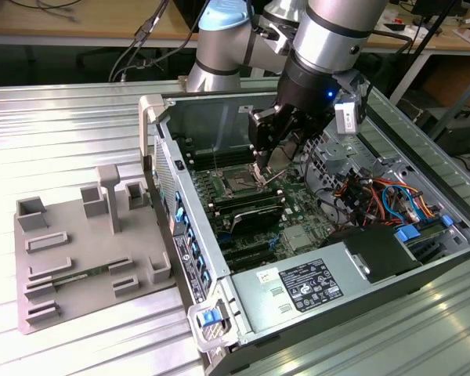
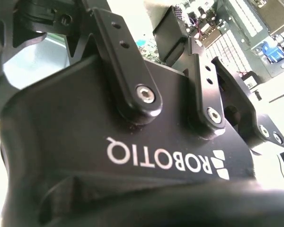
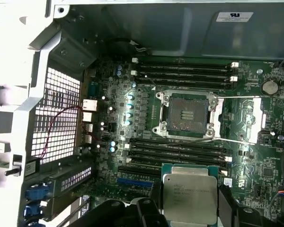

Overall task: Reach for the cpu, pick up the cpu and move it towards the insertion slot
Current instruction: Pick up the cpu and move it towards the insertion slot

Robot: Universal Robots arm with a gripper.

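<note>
The cpu [image 3: 189,197] sits pinched between the gripper's [image 3: 189,208] dark fingers [image 3: 229,201] in the first wrist view, silvery top facing the camera, held above the motherboard [image 3: 132,142] and just short of the insertion slot [image 3: 185,115].

Biggest thing out here: the open computer case [image 1: 243,313], lying on its side on the ribbed metal table [image 1: 63,125]. Inside it is the green motherboard, a grey power supply box [image 1: 313,282] at the near end, and a tangle of red, orange and blue cables [image 1: 384,196] toward the exterior view's right. The arm [image 1: 329,39] reaches down into the case, the gripper [image 1: 260,168] hanging right over the socket area.

The slot stands open, its shiny frame swung aside and thin wire levers out, with long black memory slots [image 3: 184,71] on either side.

On the exterior view's left, a grey plastic fixture tray [image 1: 78,258] rests on the table with posts and square frames on it. Wooden benches [image 1: 63,19] line the back of the room.
</note>
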